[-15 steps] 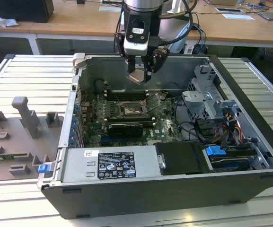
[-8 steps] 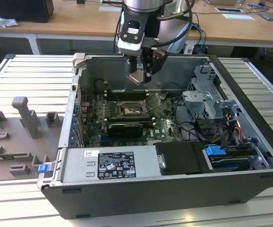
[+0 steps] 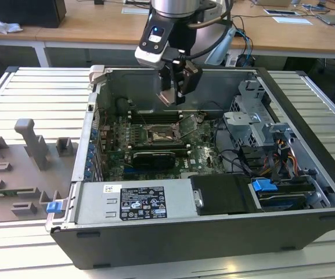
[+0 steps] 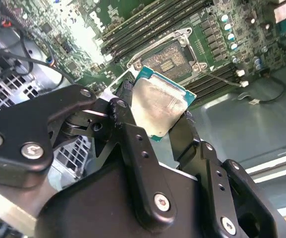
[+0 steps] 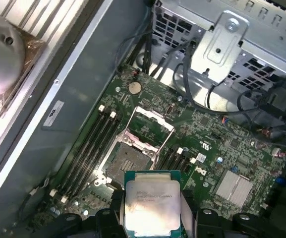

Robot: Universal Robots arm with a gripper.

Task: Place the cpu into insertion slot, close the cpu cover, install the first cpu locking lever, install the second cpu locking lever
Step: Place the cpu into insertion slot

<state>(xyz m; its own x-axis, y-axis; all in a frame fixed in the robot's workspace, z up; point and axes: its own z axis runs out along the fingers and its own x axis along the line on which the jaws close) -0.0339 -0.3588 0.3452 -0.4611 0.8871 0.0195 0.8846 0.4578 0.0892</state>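
My gripper (image 4: pixel 155 113) is shut on the cpu (image 4: pixel 158 105), a flat square chip with a pale metal top and a green edge, pinched by two opposite sides between the black fingers (image 4: pixel 124 101). In the exterior view the gripper (image 3: pixel 175 96) hangs above the green motherboard inside the open computer case. The insertion slot (image 5: pixel 130 161) lies bare below and a little ahead of the held cpu (image 5: pixel 152 202), with a gap between them. Its cpu cover (image 5: pixel 151 124) stands swung open on the slot's side toward the drive cage. In the exterior view the insertion slot (image 3: pixel 162 135) sits mid-board.
Long memory slots (image 5: pixel 90 144) flank the socket. A black card (image 3: pixel 153 157) lies across the board toward the front. The drive cage (image 3: pixel 254 125) and cables crowd the exterior view's right, the power supply (image 3: pixel 135 200) the front. A grey fixture plate (image 3: pixel 28 154) lies outside the case.
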